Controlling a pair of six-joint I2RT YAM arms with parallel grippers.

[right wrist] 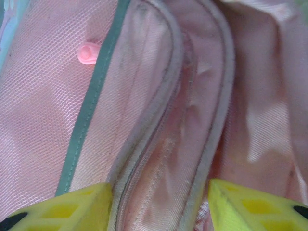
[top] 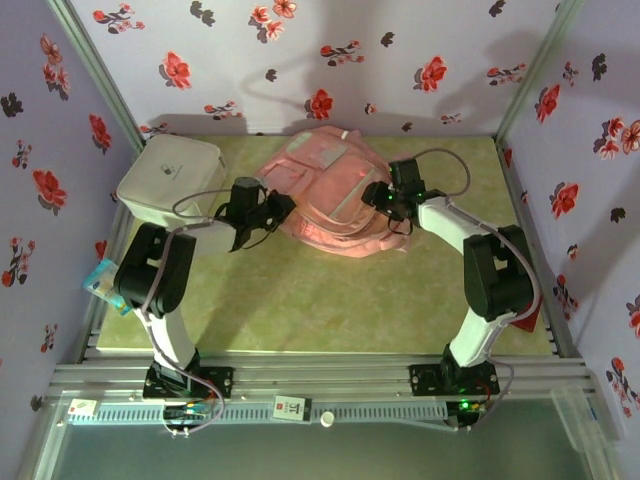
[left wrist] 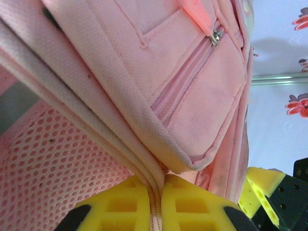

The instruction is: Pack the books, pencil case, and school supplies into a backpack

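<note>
The pale-pink backpack (top: pixel 335 190) lies at the back middle of the table. My left gripper (top: pixel 277 210) is at its left edge. In the left wrist view this gripper (left wrist: pixel 156 207) is shut, its yellow fingers (left wrist: pixel 120 204) pinching a pink seam of the backpack (left wrist: pixel 192 96) beside mesh padding. My right gripper (top: pixel 385 197) is at the bag's right side. Its yellow fingers (right wrist: pixel 72 207) stand apart, open around the grey-piped pink folds of the backpack (right wrist: pixel 168 144), so the gripper (right wrist: pixel 159 207) holds nothing. The books, pencil case and school supplies are out of view.
A white rounded-corner box (top: pixel 170 178) stands at the back left, close behind my left arm. A small pale-blue item (top: pixel 103 283) sits off the table's left edge and a red one (top: pixel 530 320) by the right edge. Flowered walls enclose the green table (top: pixel 320 300).
</note>
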